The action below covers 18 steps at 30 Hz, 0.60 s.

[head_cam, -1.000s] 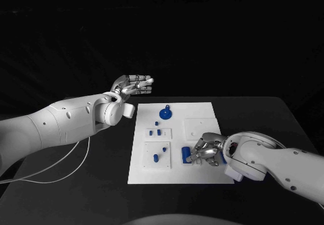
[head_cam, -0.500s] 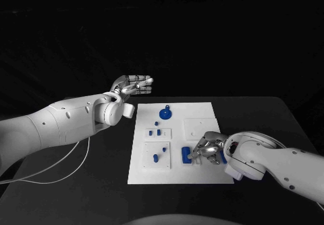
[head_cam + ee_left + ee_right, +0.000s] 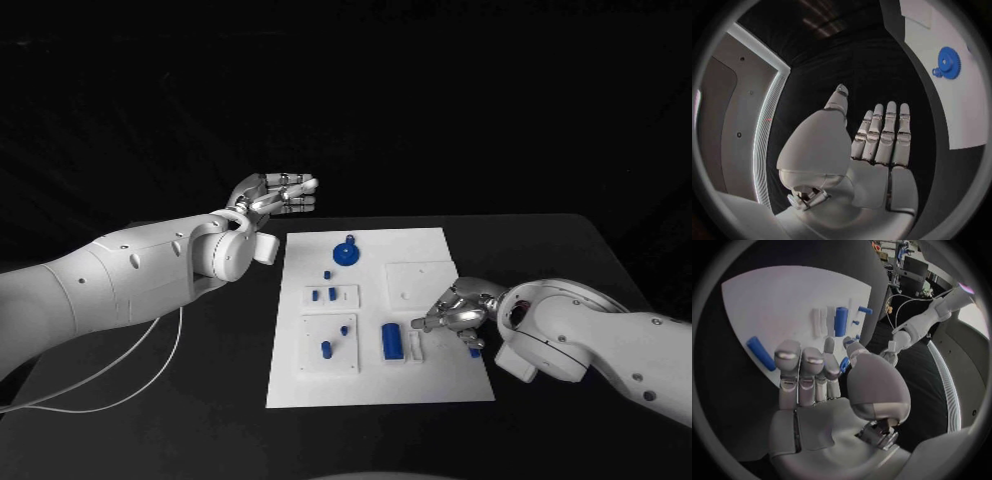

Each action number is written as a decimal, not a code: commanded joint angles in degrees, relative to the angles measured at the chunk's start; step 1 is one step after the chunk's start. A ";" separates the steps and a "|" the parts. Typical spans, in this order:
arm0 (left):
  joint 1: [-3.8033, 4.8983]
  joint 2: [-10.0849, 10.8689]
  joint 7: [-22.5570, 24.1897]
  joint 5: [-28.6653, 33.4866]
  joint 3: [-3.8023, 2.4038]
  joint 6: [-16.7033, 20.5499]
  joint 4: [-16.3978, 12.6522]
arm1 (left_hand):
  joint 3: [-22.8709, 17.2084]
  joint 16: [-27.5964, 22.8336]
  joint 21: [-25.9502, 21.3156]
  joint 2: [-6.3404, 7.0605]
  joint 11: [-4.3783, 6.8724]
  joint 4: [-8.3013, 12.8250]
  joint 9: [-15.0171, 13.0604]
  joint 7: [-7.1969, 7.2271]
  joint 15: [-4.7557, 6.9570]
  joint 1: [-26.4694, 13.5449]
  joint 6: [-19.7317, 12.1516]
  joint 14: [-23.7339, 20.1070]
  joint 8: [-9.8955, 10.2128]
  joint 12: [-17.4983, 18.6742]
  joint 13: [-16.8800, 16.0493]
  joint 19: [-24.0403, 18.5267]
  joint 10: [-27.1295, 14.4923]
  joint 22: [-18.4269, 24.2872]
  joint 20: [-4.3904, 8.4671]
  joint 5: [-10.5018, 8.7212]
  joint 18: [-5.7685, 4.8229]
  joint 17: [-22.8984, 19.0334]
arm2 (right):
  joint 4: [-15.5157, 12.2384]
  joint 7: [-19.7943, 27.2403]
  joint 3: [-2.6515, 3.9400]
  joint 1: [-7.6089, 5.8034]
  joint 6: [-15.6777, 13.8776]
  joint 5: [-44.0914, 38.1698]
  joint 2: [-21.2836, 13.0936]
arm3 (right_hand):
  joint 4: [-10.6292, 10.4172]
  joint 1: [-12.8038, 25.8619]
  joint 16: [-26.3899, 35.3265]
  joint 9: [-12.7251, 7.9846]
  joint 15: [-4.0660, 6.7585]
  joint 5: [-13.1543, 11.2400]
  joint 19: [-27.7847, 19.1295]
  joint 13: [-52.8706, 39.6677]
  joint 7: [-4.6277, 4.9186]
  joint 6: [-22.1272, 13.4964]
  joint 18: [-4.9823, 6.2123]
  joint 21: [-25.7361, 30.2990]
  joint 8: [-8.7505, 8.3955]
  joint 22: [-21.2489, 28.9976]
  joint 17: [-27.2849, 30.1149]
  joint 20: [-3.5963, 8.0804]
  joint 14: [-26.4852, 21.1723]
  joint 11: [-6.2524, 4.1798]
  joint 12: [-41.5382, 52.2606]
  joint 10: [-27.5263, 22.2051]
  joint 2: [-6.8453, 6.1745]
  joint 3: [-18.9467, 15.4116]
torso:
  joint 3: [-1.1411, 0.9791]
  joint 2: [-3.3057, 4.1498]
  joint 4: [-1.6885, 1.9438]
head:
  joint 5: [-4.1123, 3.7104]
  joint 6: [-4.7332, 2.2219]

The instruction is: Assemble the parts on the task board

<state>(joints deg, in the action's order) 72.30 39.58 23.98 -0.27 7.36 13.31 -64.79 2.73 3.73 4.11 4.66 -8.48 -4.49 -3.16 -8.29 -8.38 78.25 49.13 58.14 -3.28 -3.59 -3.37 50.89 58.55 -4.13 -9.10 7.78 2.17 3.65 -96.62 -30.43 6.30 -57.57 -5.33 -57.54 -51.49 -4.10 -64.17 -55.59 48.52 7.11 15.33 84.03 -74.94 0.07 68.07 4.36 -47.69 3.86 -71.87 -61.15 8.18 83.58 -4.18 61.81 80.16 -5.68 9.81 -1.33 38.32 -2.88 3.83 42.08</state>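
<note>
The white task board [image 3: 433,245] lies in the middle of the black table. On it are a blue gear [image 3: 349,247], a blue cylinder [image 3: 391,339] and small blue parts [image 3: 326,294] in white blocks. My right hand [image 3: 459,310] hovers over the board's right side, just right of the cylinder [image 3: 840,321]. Its thumb and a finger hold nothing. A blue bar [image 3: 761,352] lies on the board beside that hand. My left hand [image 3: 281,192] is raised beyond the board's far left corner, fingers straight, holding nothing; the gear [image 3: 948,61] lies ahead of it.
A white slotted strip [image 3: 417,345] lies beside the cylinder. A raised white square [image 3: 418,277] sits on the board's right half. A white cable [image 3: 144,365] trails over the table under my left arm. Bare black table [image 3: 577,250] surrounds the board.
The head camera has shifted. My right hand has drawn back a little from the cylinder, toward the board's right edge. My left arm keeps its raised pose.
</note>
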 commanded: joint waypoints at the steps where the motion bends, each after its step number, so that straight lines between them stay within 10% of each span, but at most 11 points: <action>1: 0.02 -0.05 0.47 -0.15 -0.04 -0.94 -0.18 | 0.13 -0.31 0.41 -0.67 0.39 0.68 -0.09 0.02 0.29 -0.11 0.39 -0.14 -0.02 0.25 0.05 0.47 0.04 -0.10 -0.59 0.03 1.47 -0.08 | 0.74 3.83 0.76 -0.28 2.57 1.53 -1.04 | 2.60 -0.29 -0.16 -6.62 -0.43 -0.43 3.07 -0.36 0.51 -0.81 0.00 -0.11 -0.27 -0.12 0.02 -0.25 -0.13 0.63 -0.09 -0.07 0.31 2.79 | -0.06 0.04 0.02 | -0.63 -0.46; 5: 0.01 0.03 0.60 -0.36 -0.03 -0.82 -0.39 | 0.03 -0.32 0.84 -0.57 0.21 0.75 -0.08 -0.28 0.25 0.09 0.25 -0.25 -0.01 0.25 0.05 1.35 0.03 -0.20 -0.53 0.04 1.94 -0.09 | 1.73 2.66 2.03 -0.66 6.64 0.46 -2.84 | 5.38 0.62 -0.32 -14.15 -0.89 -1.15 3.03 -0.24 1.38 -1.79 0.21 -0.07 -0.22 -0.31 -0.15 -0.70 -0.07 1.13 -0.22 -0.17 0.57 5.97 | -0.02 0.05 0.08 | -1.76 -0.54; 9: -0.01 0.10 0.67 -0.51 -0.03 -0.70 -0.47 | 0.01 -0.31 0.82 -0.55 0.28 0.68 -0.09 -0.18 0.27 0.04 0.45 -0.25 -0.03 0.24 0.05 1.38 0.10 -0.13 -0.64 0.06 2.11 -0.08 | 2.57 1.12 2.67 -0.93 9.86 -1.83 -4.64 | 6.87 0.85 -0.99 -16.67 -1.11 -1.58 3.06 -0.66 1.49 -1.55 0.25 -0.37 -0.23 -0.70 -0.82 -0.92 -0.02 1.18 0.56 0.10 -0.01 6.76 | -0.02 0.04 0.07 | -2.20 -0.51; 13: -0.02 0.18 0.70 -0.58 -0.03 -0.66 -0.58 | 0.01 -0.31 0.75 -0.50 0.29 0.67 -0.09 -0.19 0.26 0.03 0.46 -0.26 -0.02 0.24 0.05 1.29 0.14 -0.09 -0.73 0.06 2.19 -0.08 | 3.33 -1.07 2.94 -1.05 12.24 -4.25 -6.07 | 6.55 0.48 -1.14 -16.08 -1.05 -3.65 3.05 -0.67 1.23 -0.60 0.22 -0.47 -0.14 -0.90 -1.05 -0.88 -0.04 1.04 0.53 0.07 -1.18 6.52 | -0.04 0.08 0.04 | -2.46 -0.51; 18: -0.03 0.15 0.69 -0.60 -0.02 -0.69 -0.68 | 0.01 -0.31 0.75 -0.50 0.29 0.67 -0.09 -0.19 0.26 0.03 0.46 -0.26 -0.02 0.24 0.05 1.29 0.14 -0.09 -0.73 0.06 2.19 -0.08 | 3.59 -3.33 3.03 -1.09 13.83 -6.61 -6.92 | 3.73 -0.29 -1.04 -9.47 -0.93 -5.85 3.07 -0.41 0.89 -0.52 0.04 -0.35 -0.12 -1.17 -1.25 -0.74 -0.01 0.89 0.00 -0.06 -2.91 6.49 | -0.07 0.04 0.06 | -2.70 -0.49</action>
<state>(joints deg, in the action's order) 72.26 39.82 24.05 -0.49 7.37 13.26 -65.28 2.87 3.73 4.86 4.66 -8.49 -4.00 -3.15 -8.49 -8.38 78.25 49.33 58.14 -3.28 -3.59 -3.37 51.93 58.55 -4.27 -9.52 7.76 3.57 3.65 -92.99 -31.16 9.31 -58.65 4.50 -60.61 -58.37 -0.10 -64.54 -56.46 38.47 6.34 9.58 84.03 -74.93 1.01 67.78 4.37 -47.90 3.86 -72.98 -62.34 7.75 83.42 -3.27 62.01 80.06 -8.16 16.33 -1.38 38.38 -2.83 1.25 41.56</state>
